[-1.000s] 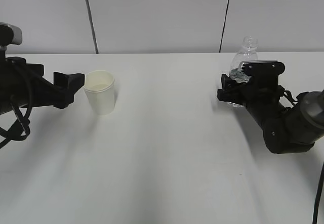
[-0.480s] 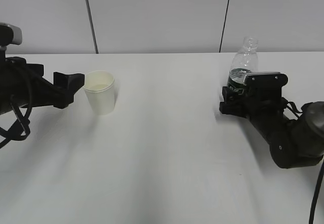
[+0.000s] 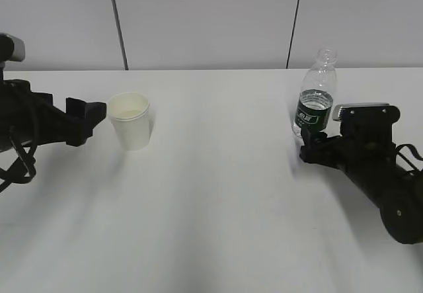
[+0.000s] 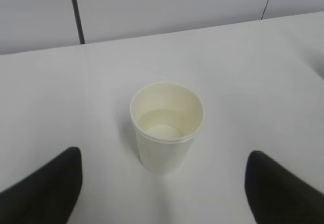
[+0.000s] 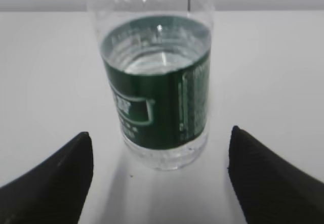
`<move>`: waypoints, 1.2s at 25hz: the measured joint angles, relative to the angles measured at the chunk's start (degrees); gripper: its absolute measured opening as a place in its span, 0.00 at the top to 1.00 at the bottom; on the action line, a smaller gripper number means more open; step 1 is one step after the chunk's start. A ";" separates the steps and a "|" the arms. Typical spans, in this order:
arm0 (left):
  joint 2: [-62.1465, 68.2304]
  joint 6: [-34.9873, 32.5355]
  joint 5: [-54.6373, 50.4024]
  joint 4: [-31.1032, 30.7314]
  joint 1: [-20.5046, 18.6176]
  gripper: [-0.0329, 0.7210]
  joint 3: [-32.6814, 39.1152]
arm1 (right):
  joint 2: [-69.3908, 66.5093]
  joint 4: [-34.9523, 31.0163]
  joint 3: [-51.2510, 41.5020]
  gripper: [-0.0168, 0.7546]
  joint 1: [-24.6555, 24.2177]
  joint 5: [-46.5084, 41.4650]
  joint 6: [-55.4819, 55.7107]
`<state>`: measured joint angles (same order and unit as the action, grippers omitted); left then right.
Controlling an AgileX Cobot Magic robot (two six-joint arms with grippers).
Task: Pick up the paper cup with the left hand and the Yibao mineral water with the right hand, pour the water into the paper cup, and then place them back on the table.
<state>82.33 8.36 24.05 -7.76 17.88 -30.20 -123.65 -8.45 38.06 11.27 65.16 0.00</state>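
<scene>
The off-white paper cup [image 3: 130, 120] stands upright on the white table [image 3: 218, 194], with water in it in the left wrist view [image 4: 166, 125]. My left gripper [image 3: 84, 121] is open and empty, just left of the cup; its fingers [image 4: 45, 188] flank it from short of it. The clear Yibao bottle [image 3: 314, 94] with a dark green label stands upright, capless, on the right. It also shows in the right wrist view [image 5: 157, 90]. My right gripper [image 3: 317, 149] is open and empty, just in front of the bottle, fingers [image 5: 53, 181] wide apart.
A grey panelled wall [image 3: 211, 22] rises behind the table's far edge. Bare white tabletop lies between the cup and the bottle and toward the front edge.
My right gripper has drawn back to the right and down, away from the bottle, which now stands free. My left gripper has backed slightly left from the cup.
</scene>
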 joint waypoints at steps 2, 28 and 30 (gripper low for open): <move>-1.20 1.36 -2.17 0.05 0.00 0.17 0.00 | 4.07 1.83 -1.42 0.18 0.00 -2.63 0.00; -17.42 -3.30 -84.85 17.14 7.91 0.25 -12.58 | 60.79 10.32 -2.65 0.22 0.00 -99.82 0.00; -21.36 -4.08 -86.35 17.25 7.91 0.25 -12.58 | 66.74 9.73 -2.65 0.22 0.00 -105.04 -0.96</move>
<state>60.97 4.27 -62.29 9.49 25.79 -42.78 -56.92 1.28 35.41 11.27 -39.88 -0.96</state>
